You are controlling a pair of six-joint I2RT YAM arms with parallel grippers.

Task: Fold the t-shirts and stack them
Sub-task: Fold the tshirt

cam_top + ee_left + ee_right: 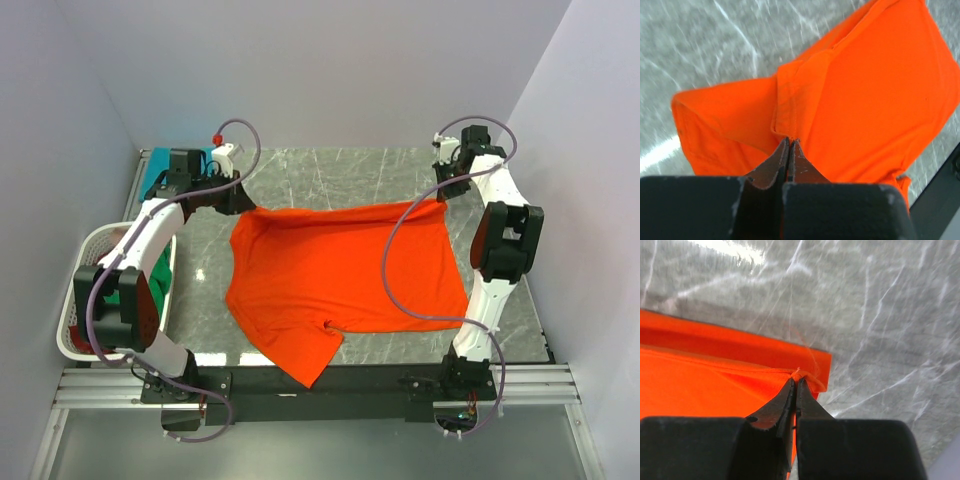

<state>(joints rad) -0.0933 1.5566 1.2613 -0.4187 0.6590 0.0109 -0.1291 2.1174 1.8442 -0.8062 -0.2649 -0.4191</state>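
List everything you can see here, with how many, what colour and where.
t-shirt: one, bright orange, spread on the table, a sleeve hanging over the near edge
cloth: one, teal, far left corner
basket: one, white, slatted, at the table's left edge
green cloth: one, in the basket
dark red cloth: a scrap showing, in the basket
table: one, grey marbled
arms: two, white and black, near edge
left gripper: shut on the t-shirt's far left corner
right gripper: shut on its far right corner

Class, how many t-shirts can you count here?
4: orange shirt spread on the table, teal shirt at the far-left corner, green shirt and dark red shirt in the basket; more may lie hidden.
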